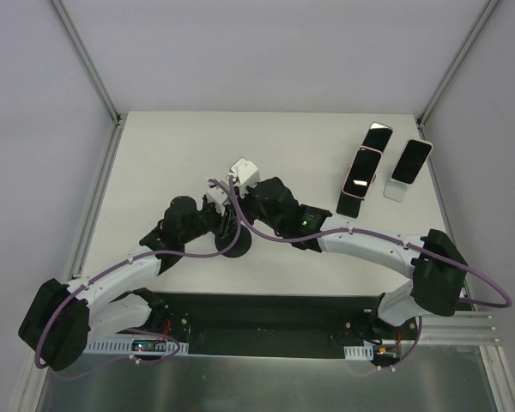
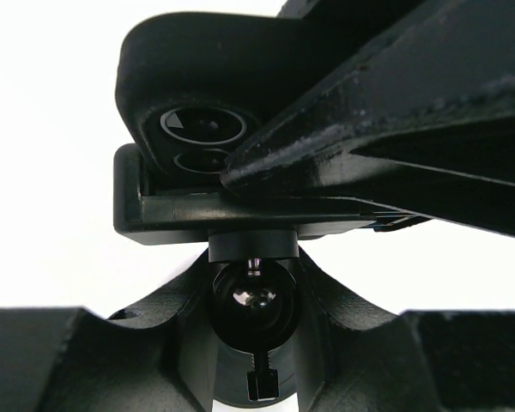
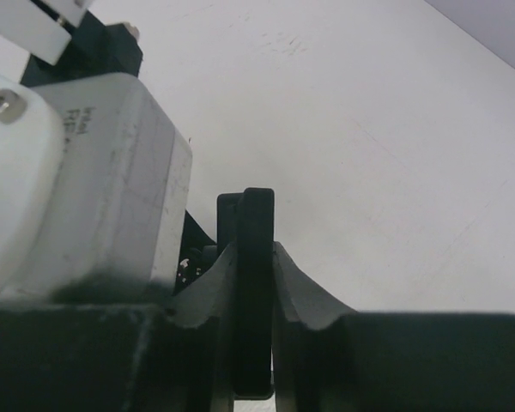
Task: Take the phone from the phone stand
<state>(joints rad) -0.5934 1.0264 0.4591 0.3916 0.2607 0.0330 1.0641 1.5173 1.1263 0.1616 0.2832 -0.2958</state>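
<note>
A black phone (image 3: pixel 256 283) stands edge-on between my right fingers, and my right gripper (image 3: pixel 256 296) is shut on it. The left wrist view shows the phone's back with two camera lenses (image 2: pixel 202 129) resting in the black stand's cradle (image 2: pixel 197 215). My left gripper (image 2: pixel 253 343) is shut around the stand's ball joint (image 2: pixel 253 300) under the cradle. In the top view both grippers, left (image 1: pixel 223 225) and right (image 1: pixel 256 202), meet mid-table over the stand's round base (image 1: pixel 234 247). The phone itself is hidden there.
Three other phones on stands sit at the back right: one dark (image 1: pixel 378 136), one pink-edged (image 1: pixel 360 174), one on a white stand (image 1: pixel 409 163). Metal frame posts (image 1: pixel 86 60) rise at the table's back corners. Purple cables (image 1: pixel 240 215) loop over both arms.
</note>
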